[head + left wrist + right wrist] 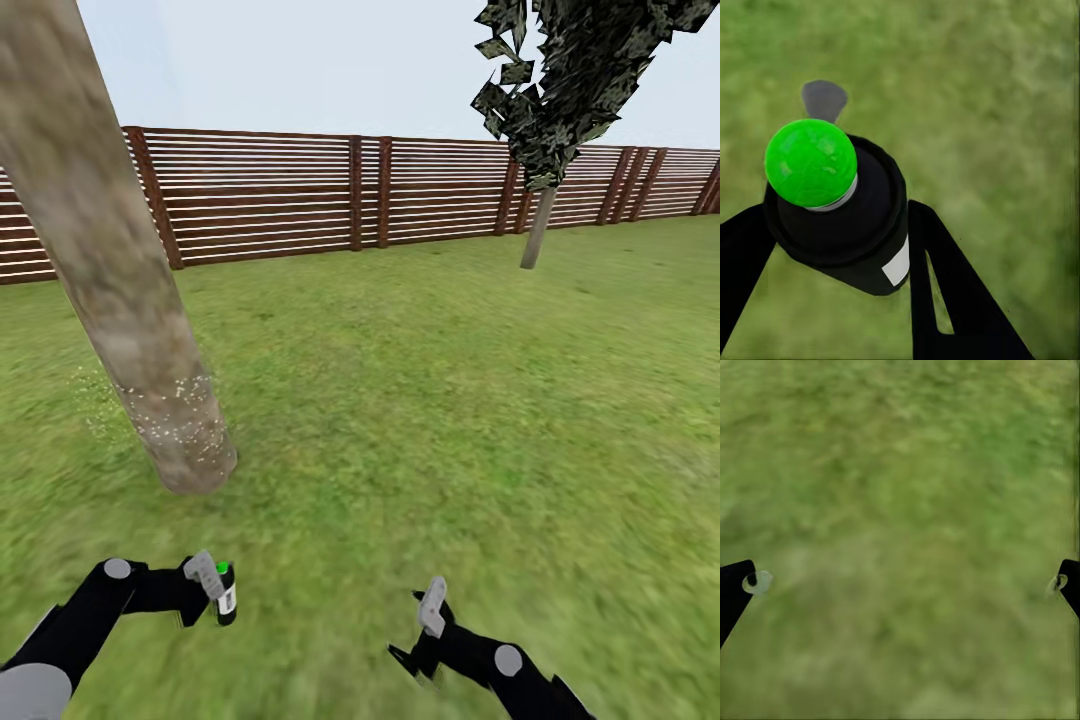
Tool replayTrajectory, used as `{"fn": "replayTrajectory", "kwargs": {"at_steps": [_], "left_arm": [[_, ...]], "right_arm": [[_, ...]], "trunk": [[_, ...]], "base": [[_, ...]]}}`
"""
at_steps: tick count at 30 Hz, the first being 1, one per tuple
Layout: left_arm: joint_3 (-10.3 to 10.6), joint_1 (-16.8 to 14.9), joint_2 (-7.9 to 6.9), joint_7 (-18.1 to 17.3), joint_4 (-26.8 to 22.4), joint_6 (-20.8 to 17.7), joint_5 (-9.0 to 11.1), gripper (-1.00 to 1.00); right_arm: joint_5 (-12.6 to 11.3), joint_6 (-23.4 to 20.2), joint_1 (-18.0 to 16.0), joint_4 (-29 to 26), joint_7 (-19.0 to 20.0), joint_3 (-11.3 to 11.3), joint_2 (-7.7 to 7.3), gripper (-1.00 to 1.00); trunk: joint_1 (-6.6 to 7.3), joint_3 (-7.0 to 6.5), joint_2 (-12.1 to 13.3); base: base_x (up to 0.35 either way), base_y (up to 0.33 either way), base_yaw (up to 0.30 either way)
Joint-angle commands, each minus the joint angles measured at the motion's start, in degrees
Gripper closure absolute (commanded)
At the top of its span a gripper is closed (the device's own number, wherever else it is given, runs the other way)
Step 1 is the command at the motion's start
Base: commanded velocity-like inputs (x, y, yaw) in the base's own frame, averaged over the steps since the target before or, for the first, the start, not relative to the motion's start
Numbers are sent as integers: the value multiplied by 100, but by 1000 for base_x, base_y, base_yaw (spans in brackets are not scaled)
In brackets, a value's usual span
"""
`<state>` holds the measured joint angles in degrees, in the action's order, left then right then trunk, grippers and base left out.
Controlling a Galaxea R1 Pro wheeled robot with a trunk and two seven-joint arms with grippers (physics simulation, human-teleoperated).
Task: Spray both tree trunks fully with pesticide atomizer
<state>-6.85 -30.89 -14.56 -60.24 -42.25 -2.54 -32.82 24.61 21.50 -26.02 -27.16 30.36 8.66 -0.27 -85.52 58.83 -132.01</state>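
A thick mottled grey-beige tree trunk [110, 270] leans across the left of the head view, with white pesticide specks [170, 410] dusting its lower part and the grass just left of it. A second tree [540, 225] with dark angular leaves stands far off by the fence. My left gripper [215, 590] is shut on the pesticide atomizer [226, 592], a black bottle with a green cap [811, 161] and a white label, held low in front of the near trunk. My right gripper [432, 612] hangs open over bare grass, its fingertips [750, 582] wide apart.
Green lawn [450, 400] stretches all around. A brown horizontal-slat fence [370, 195] closes off the far side. Open grass lies between the near trunk and the far tree.
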Motion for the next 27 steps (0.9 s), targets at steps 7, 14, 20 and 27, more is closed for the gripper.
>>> {"fn": "replayTrajectory", "kwargs": {"at_steps": [7, 14, 20, 27], "left_arm": [[227, -93, 230, -89, -6, -28, 20, 100], [2483, -438, 1074, -127, 5, -514, -700, 100], [2492, -444, 1216, -131, 8, -583, -1140, 100], [2771, -444, 1487, -145, 12, -512, -1139, 100]], "right_arm": [[8, -21, -67, -227, 202, 28, 34, -100], [4, -30, -79, -1283, 1926, 30, 33, 100], [-9, -32, -84, -1366, 1930, 30, 43, 100], [-1, -32, -83, -1364, 1930, 30, 45, 100]], "trunk": [[0, 0, 0], [0, 0, 0], [0, 0, 0], [0, 0, 0]], "base": [[0, 0, 0], [0, 0, 0], [0, 0, 0], [0, 0, 0]]}}
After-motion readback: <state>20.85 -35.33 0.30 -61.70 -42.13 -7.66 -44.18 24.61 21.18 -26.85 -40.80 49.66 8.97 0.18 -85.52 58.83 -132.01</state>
